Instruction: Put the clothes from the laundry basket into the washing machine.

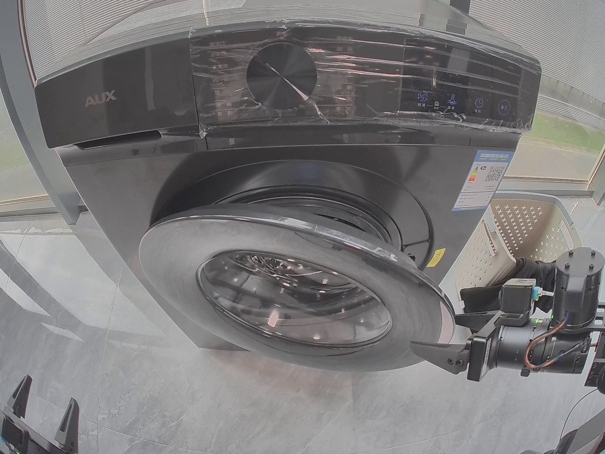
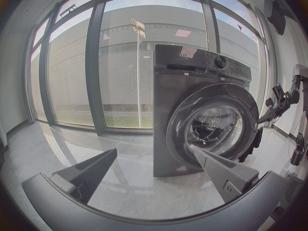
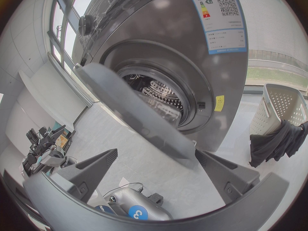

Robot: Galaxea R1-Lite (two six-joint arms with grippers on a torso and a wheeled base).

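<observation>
The dark grey washing machine (image 1: 296, 178) stands on the floor with its round glass door (image 1: 296, 297) swung partly open; the steel drum (image 3: 157, 93) shows behind it. My right gripper (image 1: 437, 331) is open at the door's free edge, and the rim (image 3: 179, 148) passes between its fingers (image 3: 224, 174). A white perforated laundry basket (image 1: 535, 228) stands to the right of the machine. Black clothes (image 1: 498, 294) hang over its near rim. My left gripper (image 1: 49, 391) is open and empty, low at the front left, well away from the machine (image 2: 199, 113).
Glossy grey floor tiles (image 1: 189, 398) spread in front of the machine. Tall windows (image 2: 122, 68) run behind it. The open door juts out toward me, between the arms. The basket (image 3: 282, 109) sits close to the machine's right side.
</observation>
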